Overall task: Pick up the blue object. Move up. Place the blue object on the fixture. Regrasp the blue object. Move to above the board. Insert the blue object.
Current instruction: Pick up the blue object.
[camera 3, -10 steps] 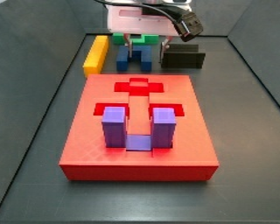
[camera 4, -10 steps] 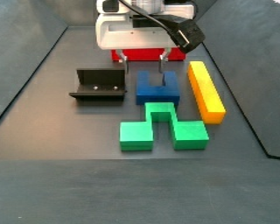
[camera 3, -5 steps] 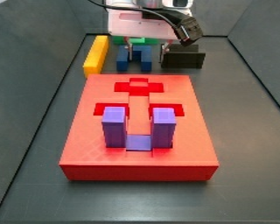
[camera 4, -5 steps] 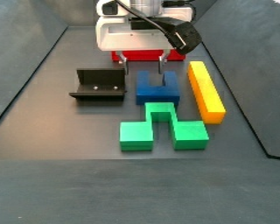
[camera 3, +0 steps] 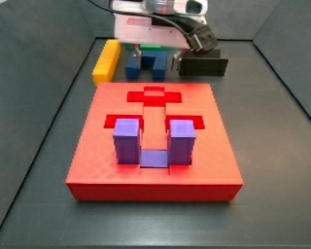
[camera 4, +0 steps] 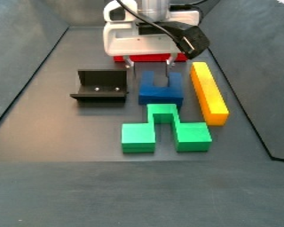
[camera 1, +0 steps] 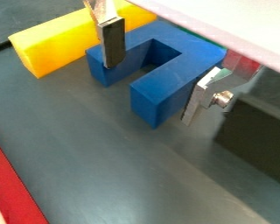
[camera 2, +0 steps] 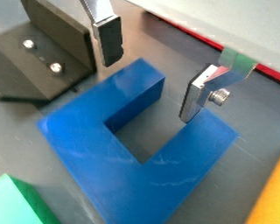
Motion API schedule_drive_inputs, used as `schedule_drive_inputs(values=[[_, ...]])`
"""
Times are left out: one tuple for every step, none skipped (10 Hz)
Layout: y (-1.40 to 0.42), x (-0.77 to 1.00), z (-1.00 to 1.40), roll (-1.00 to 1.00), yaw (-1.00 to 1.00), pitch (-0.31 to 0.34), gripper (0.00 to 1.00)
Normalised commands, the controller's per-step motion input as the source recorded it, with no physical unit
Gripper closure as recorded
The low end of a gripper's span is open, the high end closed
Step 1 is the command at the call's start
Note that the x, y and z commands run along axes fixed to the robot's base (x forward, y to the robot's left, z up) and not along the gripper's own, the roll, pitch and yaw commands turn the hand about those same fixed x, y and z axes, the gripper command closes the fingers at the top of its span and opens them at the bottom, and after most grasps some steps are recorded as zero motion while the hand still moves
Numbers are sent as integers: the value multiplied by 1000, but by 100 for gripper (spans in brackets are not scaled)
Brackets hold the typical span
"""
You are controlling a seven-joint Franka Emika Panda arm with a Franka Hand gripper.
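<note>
Open gripper (camera 2: 154, 70) (fingers astride, one touching) over the blue object (camera 2: 136, 149).

Markings: none legible. The gripper (camera 4: 152, 64), above the blue block (camera 4: 159, 89), the red board (camera 3: 155, 136) and the fixture (camera 4: 99, 86) bore no readable text.

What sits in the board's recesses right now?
In a side view, a purple U-shaped piece stands in the board, prongs up. The cross recess looks empty. The piece covers the recess floor under it. The open gripper straddles the blue object elsewhere.
</note>
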Motion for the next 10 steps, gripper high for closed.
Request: schedule_drive_inputs(values=[[0,-71,-11,0,0,0,0],[0,17,0,0,0,0,0],[0,51,-9,0,-140,0,0],[0,20,0,0,-320,0,0],[0,11,0,4,-309,0,0],[0,0,0,29,-260,0,0],[-9,0,-31,66,-234,7,0],[-14,34,-91,107,-291,17,0],[-17,0,-94,127,-280,34,0],[-17,0,-111,87,-220,10,0]])
